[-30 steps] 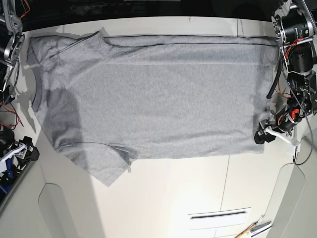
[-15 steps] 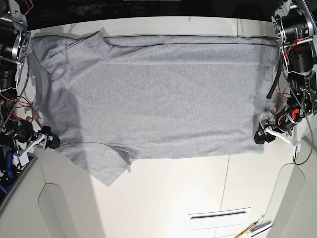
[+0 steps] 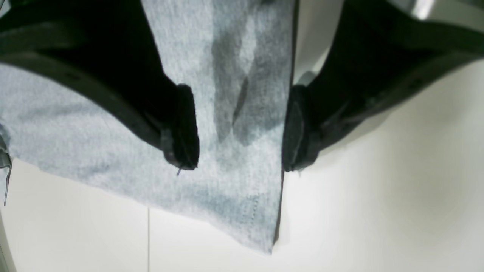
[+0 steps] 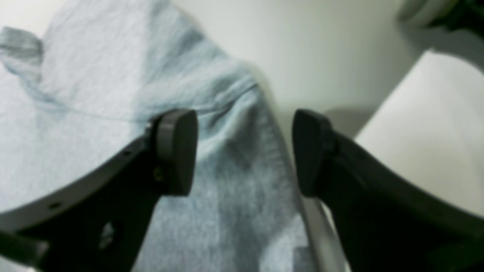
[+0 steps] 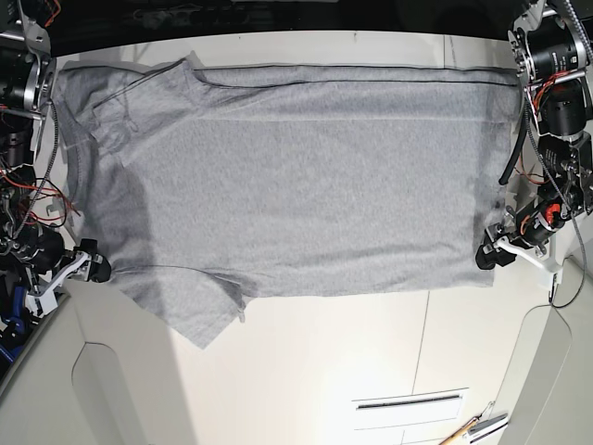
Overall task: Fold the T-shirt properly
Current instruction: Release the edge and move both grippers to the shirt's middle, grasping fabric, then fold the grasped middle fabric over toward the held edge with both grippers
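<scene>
The T-shirt (image 5: 306, 176) lies spread flat on the white table (image 5: 352, 352), plain grey side up, with its neck at the left and its hem at the right. My left gripper (image 5: 489, 257) sits at the near hem corner. In the left wrist view it (image 3: 240, 130) is open, its black fingers straddling the shirt's side edge (image 3: 234, 56). My right gripper (image 5: 93, 267) is at the near sleeve's shoulder seam. In the right wrist view it (image 4: 244, 151) is open, low over the sleeve fabric (image 4: 94, 75). Nothing is gripped.
A recessed slot (image 5: 408, 401) and some small hand tools (image 5: 473, 428) lie at the table's near right. Both arms' bases and cables stand at the left (image 5: 23, 83) and right (image 5: 556, 83) edges. Curved panel seams run along the front.
My right arm has come in from the left edge and down to the shirt's near sleeve. The left arm and the shirt have not moved.
</scene>
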